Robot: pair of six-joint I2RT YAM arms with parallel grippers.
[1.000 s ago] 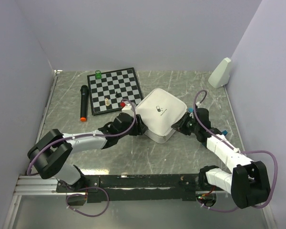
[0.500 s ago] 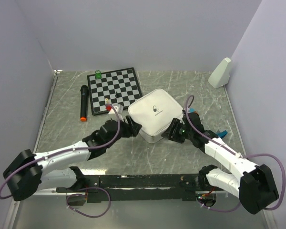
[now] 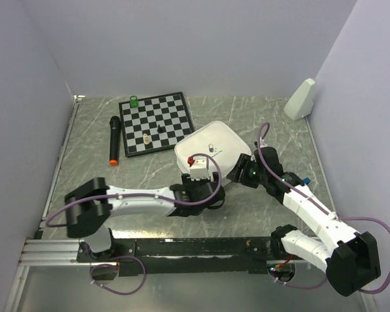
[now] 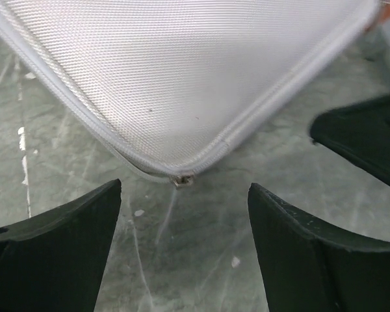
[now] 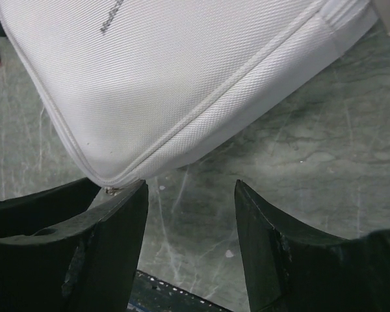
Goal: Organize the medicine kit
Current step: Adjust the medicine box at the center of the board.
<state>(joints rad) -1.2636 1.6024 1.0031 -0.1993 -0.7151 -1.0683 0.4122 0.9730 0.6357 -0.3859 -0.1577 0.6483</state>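
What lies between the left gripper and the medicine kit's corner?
Only bare table, in the left wrist view; the left gripper is open, just short of the medicine kit.

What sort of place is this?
Probably a robot test cell: plain lavender walls box in the table, two robot arms are bolted to a rail at its near edge, and unrelated props lie about, a chessboard and a microphone.

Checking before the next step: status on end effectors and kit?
Left end effector open, empty, at medicine kit near corner. Right end effector open, empty, alongside. Lid down, nothing blocking.
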